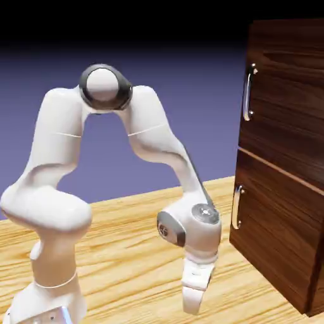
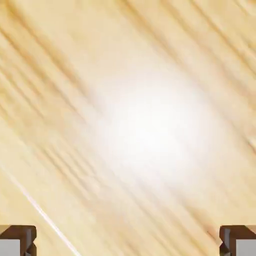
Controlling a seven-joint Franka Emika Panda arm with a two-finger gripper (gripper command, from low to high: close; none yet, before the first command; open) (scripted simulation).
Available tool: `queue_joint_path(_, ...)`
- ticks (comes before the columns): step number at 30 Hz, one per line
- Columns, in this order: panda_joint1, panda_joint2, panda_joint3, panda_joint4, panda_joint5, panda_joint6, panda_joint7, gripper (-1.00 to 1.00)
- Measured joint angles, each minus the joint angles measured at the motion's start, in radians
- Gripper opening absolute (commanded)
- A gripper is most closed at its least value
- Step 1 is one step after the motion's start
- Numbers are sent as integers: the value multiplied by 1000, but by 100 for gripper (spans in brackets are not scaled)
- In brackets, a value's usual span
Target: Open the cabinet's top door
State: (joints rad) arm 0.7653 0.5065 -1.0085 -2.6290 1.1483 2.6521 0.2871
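Item: cabinet [image 1: 281, 158], dark wood grain, right side of the exterior view, standing on the desk [image 1: 126, 253]. Two stacked panels. The top door [image 1: 288, 95] occupies the upper right of the frame and appears shut; its long curved silver handle [image 1: 247, 92] runs vertically along the panel's left edge. The lower panel's shorter handle [image 1: 236, 207] sits below, right of centre.

Item: gripper [image 1: 193, 304], lower centre of the exterior view, pointing down at the desk, well apart from both handles. Fingers spread wide: in the hand view the two tips [image 2: 18, 240] sit at opposite bottom corners with only pale wood grain between them; nothing held.

Item: arm, white. Rises from the lower left, peaks at a grey-ringed joint [image 1: 104, 85] in the upper left, then folds down to the wrist.

Step in hand, judged: approach, not yet begun in earnest. Best done by lifting the gripper, turning it level toward the cabinet, and straddling the longer upper bar, not the lower. Close firmly, then pull along the door's arc.
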Motion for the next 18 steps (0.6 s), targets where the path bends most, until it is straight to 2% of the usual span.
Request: queue_joint_path(18,457,652,-611,110,696,-233,-275,0)
